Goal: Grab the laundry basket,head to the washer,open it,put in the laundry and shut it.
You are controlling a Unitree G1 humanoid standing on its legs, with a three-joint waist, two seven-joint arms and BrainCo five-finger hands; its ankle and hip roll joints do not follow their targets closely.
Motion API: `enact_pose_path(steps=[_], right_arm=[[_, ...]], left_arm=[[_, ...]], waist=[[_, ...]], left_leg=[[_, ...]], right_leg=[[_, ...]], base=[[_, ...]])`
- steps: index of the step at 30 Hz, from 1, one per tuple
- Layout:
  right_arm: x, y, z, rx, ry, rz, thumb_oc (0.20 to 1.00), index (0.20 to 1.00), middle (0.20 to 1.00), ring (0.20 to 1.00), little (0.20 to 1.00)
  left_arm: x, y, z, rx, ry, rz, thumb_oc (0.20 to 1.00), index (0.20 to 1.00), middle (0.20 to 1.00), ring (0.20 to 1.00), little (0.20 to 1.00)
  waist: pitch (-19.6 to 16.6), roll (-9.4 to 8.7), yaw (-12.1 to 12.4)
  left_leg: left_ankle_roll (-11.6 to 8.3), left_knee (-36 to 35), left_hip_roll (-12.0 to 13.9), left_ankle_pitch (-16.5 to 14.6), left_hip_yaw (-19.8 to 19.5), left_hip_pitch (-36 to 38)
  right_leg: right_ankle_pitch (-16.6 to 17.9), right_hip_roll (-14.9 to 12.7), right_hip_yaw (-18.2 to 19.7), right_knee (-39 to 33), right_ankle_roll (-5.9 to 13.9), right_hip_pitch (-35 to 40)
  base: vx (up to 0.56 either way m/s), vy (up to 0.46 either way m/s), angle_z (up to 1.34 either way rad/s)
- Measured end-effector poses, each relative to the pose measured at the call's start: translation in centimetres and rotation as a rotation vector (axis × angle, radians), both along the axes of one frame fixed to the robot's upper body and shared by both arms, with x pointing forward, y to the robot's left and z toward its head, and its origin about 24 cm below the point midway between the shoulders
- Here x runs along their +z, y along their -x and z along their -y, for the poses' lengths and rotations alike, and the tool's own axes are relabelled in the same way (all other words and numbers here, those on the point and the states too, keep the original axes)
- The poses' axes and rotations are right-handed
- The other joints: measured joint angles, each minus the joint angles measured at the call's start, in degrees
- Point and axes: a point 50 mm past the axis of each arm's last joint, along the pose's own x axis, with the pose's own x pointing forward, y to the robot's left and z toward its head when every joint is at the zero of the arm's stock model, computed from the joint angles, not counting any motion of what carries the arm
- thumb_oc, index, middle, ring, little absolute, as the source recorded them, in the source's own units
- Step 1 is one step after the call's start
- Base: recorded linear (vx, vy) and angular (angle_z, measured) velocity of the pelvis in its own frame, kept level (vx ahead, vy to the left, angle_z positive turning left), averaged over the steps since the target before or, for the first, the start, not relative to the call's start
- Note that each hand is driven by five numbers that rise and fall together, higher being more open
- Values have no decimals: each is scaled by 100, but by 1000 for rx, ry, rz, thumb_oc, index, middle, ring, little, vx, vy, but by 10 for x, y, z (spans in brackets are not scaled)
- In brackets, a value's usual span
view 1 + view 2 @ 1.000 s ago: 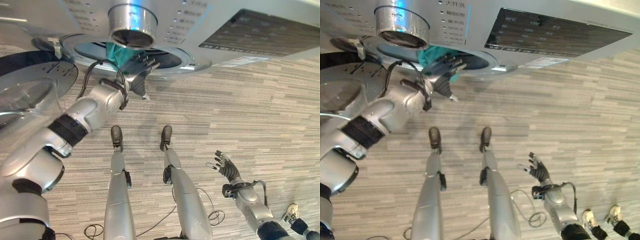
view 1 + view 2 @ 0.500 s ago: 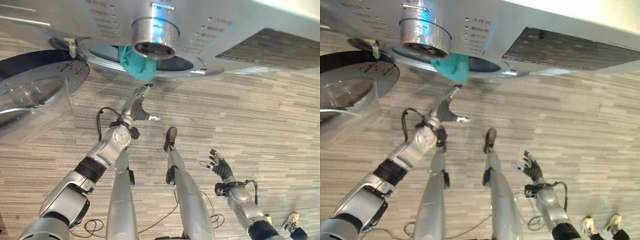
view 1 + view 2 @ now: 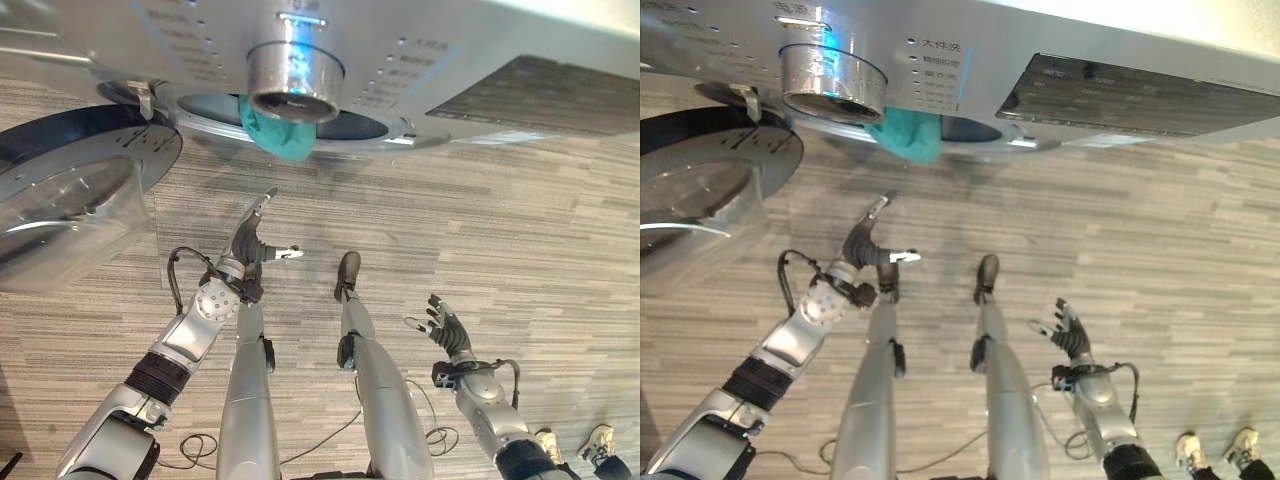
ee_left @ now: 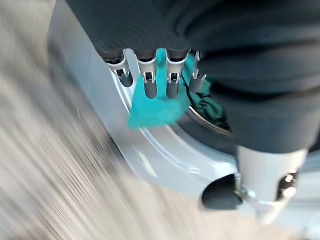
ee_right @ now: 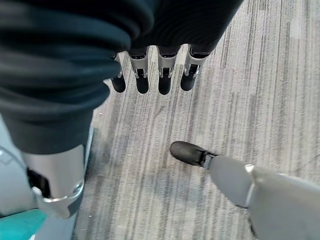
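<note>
Floor: grey carpet with fine striped, plank-like banding [image 3: 520,230], light and dark streaks running across the room, covering all visible ground. Light is even and diffuse; a soft shadow lies on the carpet near the top left. Lower right corner: a person's white sneakers [image 3: 1215,450] with dark trouser cuffs above them, standing on the carpet.

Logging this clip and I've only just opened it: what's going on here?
The robot stands at a silver front-loading washing machine whose round glass door hangs open. A teal cloth sits in the drum opening, part of it drooping over the rim. The left hand is open below that opening, holding nothing. The right hand is open too, low over the striped grey carpet. The door is not yet shut.
</note>
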Motion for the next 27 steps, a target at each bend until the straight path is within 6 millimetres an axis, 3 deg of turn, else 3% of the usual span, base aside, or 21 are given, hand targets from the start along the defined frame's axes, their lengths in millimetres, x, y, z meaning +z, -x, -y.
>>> enact_pose_path(steps=[6,10,14,19,27], right_arm=[[1,0,0,-4,-9,14,1000,1000,1000,1000,1000],[1,0,-1,-1,-12,22,1000,1000,1000,1000,1000],[1,0,-2,-3,-22,24,1000,1000,1000,1000,1000],[1,0,-1,3,-13,20,1000,1000,1000,1000,1000],[-3,2,2,-23,-3,0,1000,1000,1000,1000,1000]], left_arm=[[12,-2,30,-142,113,-8,1000,1000,1000,1000,1000],[35,-4,75,-280,136,52,1000,1000,1000,1000,1000],[49,-2,107,-373,143,90,1000,1000,1000,1000,1000],[53,-6,111,-371,129,100,1000,1000,1000,1000,1000],[39,-9,101,-326,121,55,1000,1000,1000,1000,1000]], waist=[[10,17,-32],[11,18,-86],[11,18,-186],[11,18,-229],[10,21,-226]], left_leg=[[0,-21,0,0,7,14],[0,-42,-5,0,17,31],[1,-57,-11,0,41,61],[1,-60,11,0,135,127],[2,-65,-4,-2,158,164]], right_leg=[[-3,3,2,-3,4,0],[-3,-7,9,-3,4,1],[-2,-9,19,-2,4,4],[0,19,77,-2,1,27],[-1,8,119,-3,3,49]], base=[[0,0,0],[0,0,0],[1,-1,-2],[3,-1,-6],[2,-1,-1]])
